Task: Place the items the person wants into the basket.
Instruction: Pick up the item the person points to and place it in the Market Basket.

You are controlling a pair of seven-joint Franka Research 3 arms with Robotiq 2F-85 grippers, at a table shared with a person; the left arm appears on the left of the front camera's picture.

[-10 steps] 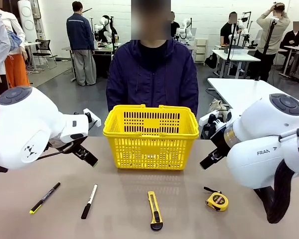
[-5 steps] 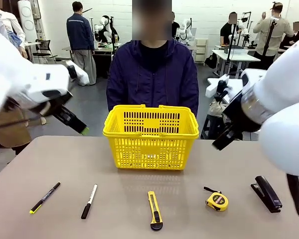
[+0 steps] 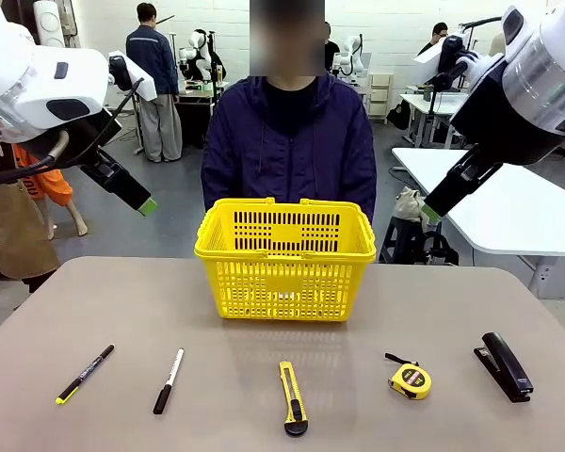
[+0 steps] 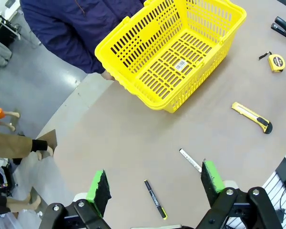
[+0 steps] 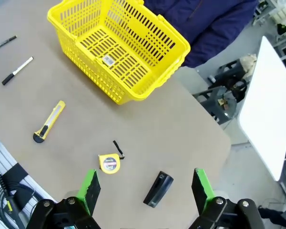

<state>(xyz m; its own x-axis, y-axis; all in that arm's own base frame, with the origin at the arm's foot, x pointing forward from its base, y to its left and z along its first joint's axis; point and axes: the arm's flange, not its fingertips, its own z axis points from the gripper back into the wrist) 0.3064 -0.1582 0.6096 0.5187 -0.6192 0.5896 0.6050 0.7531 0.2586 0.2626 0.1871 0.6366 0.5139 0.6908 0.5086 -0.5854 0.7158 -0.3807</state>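
The yellow basket (image 3: pixel 284 282) stands mid-table in front of the person (image 3: pixel 288 141), who stands at the far edge. Along the near edge lie the black marker with the yellow-green end (image 3: pixel 85 374), the yellow utility knife (image 3: pixel 293 398) and the tape measure (image 3: pixel 410 379). My left gripper (image 3: pixel 143 202) hangs high at the left, open and holding nothing. My right gripper (image 3: pixel 431 212) is high at the right, also open. From above, the left gripper (image 4: pixel 155 179) looks down over the marker (image 4: pixel 155 199), and the right gripper (image 5: pixel 145 180) over the tape measure (image 5: pixel 108 163).
A white-and-black pen (image 3: pixel 169 379) lies between the marker and the knife. A black stapler (image 3: pixel 506 365) sits at the near right. A white table (image 3: pixel 490 188) stands behind at the right. Other people move about in the background.
Both arms have lifted from just above the table to high at the sides. The stapler, hidden behind the right arm a second ago, now shows.
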